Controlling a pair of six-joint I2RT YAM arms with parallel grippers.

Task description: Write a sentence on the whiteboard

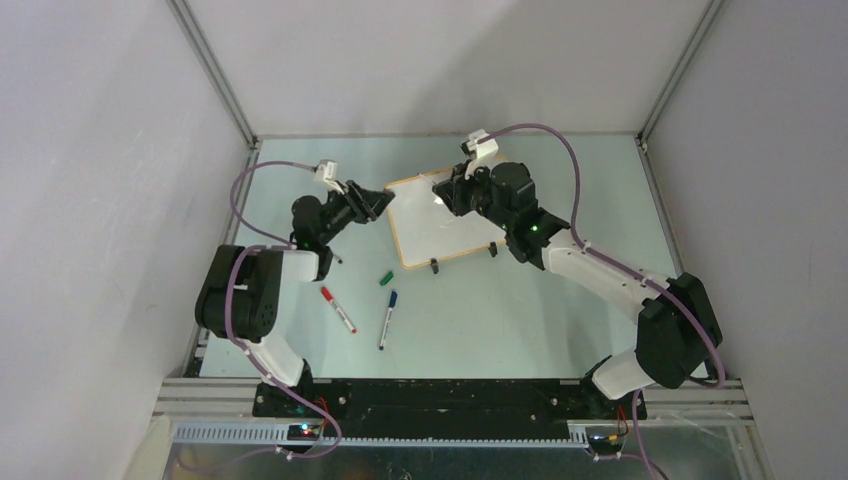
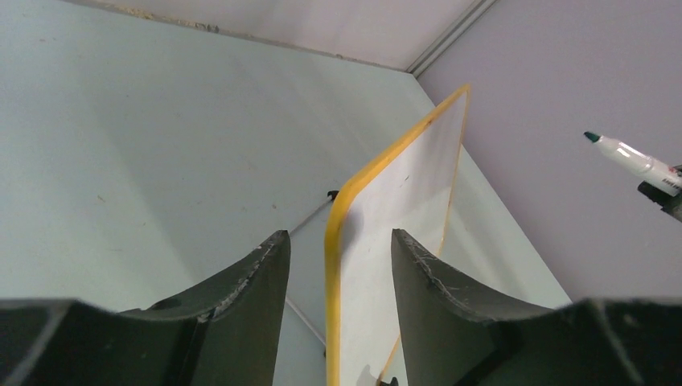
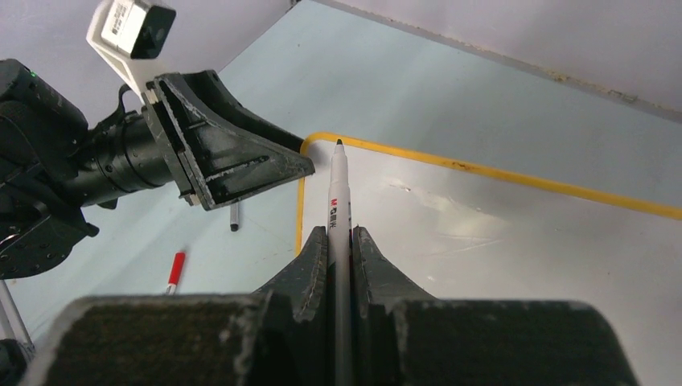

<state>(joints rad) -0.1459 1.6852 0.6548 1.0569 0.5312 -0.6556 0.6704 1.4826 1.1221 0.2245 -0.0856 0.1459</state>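
From above, the small white rectangular whiteboard with a thin orange frame (image 1: 425,225) stands tilted on the pale table (image 1: 500,310); the left gripper (image 1: 378,203) is at its left edge, the right gripper (image 1: 452,190) over its far part. In the left wrist view, the jaws stand partly open astride the whiteboard's edge, clear of both faces. In the right wrist view, the jaws are clamped on a white marker pen (image 3: 338,201); its tip is by the whiteboard's corner.

pale table (image 1: 500,320) — whiteboard (image 1: 440,225), red marker (image 1: 338,310), blue marker (image 1: 387,319), green cap (image 1: 385,278).
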